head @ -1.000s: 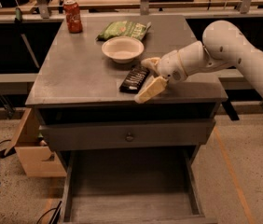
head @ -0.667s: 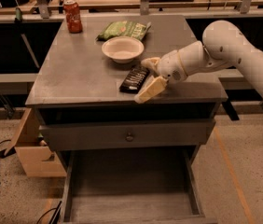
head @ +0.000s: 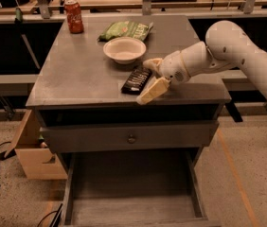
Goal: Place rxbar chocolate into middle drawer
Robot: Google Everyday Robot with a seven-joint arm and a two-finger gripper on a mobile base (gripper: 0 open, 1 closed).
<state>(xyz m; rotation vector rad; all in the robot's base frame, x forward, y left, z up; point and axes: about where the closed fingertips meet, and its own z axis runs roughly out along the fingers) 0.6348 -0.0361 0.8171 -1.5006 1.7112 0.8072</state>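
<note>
The rxbar chocolate, a black bar with white lettering, lies flat on the grey cabinet top, near its front edge. My gripper reaches in from the right at table height. Its pale fingers are spread, one on each side of the bar's right end. The middle drawer stands pulled out and empty below, directly under the gripper and the cabinet's front edge.
A white bowl sits just behind the bar. A green chip bag and a red soda can stand further back. A closed drawer front with a round knob is above the open drawer. A cardboard box sits at the lower left.
</note>
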